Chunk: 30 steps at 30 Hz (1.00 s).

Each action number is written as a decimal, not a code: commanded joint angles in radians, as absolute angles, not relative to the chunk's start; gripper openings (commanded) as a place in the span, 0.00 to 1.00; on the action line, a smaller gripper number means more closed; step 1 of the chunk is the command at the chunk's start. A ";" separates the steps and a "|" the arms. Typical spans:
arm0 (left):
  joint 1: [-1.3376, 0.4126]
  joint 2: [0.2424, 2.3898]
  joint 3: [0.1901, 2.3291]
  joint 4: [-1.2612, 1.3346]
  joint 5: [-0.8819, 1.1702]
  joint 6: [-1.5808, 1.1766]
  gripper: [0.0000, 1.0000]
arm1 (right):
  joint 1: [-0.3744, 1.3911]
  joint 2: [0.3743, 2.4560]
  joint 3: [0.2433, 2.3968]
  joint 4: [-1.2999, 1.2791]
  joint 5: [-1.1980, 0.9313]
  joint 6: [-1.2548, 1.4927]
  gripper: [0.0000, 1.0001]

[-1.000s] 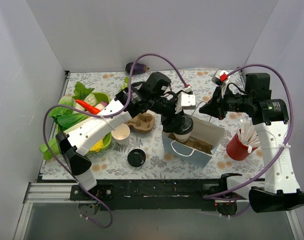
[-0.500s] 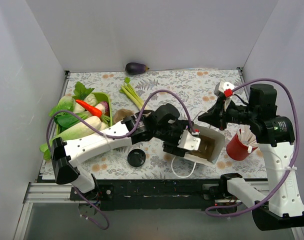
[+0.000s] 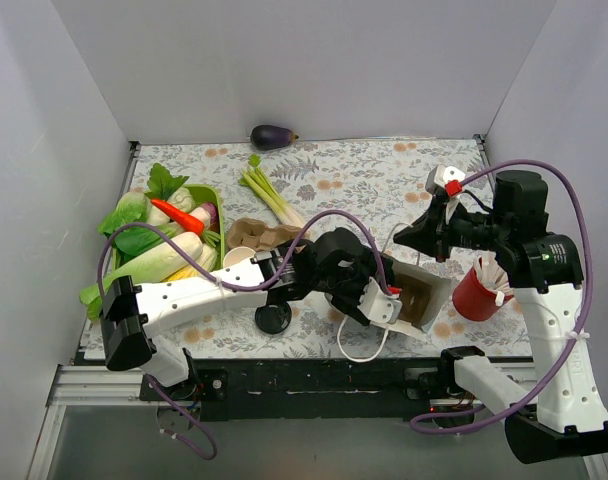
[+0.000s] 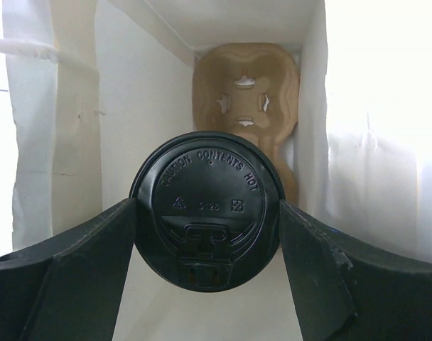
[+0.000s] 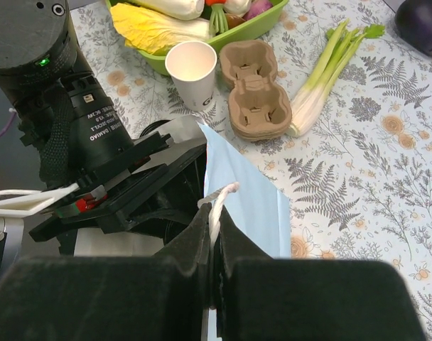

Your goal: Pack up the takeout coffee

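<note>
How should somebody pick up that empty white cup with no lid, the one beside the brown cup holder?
Probably from straight above, pinching the rim with one finger inside and one outside. The empty white cup stands upright with its open mouth facing up, so the rim is free. The brown cup carrier sits close beside it, so take the rim on the side away from that.

The takeout coffee (image 4: pixel 207 206) sits inside the paper bag (image 3: pixel 431 283), a cup carrier (image 4: pixel 246 106) deeper in; loose lid (image 3: pixel 273 318) left of the bag, cup of straws (image 3: pixel 476 292) right of it
</note>
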State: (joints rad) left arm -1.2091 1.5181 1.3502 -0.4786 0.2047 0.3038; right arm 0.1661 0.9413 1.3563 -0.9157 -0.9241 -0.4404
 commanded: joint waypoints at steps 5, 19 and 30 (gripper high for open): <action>-1.224 1.522 1.344 -0.455 0.195 0.425 0.00 | 0.172 0.927 1.370 -0.884 -0.957 -0.399 0.01; -1.241 1.591 1.359 -0.479 0.177 0.430 0.00 | 0.173 0.908 1.353 -0.796 -0.988 -0.313 0.01; -1.244 1.626 1.417 -0.406 0.052 0.311 0.00 | 0.178 0.870 1.299 -0.807 -0.986 -0.325 0.01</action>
State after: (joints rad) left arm -1.2392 1.6402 1.3640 -0.4404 0.1181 0.3653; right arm 0.1726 0.8814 1.2976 -0.8448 -0.9615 -0.3374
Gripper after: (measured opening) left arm 0.750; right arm 0.036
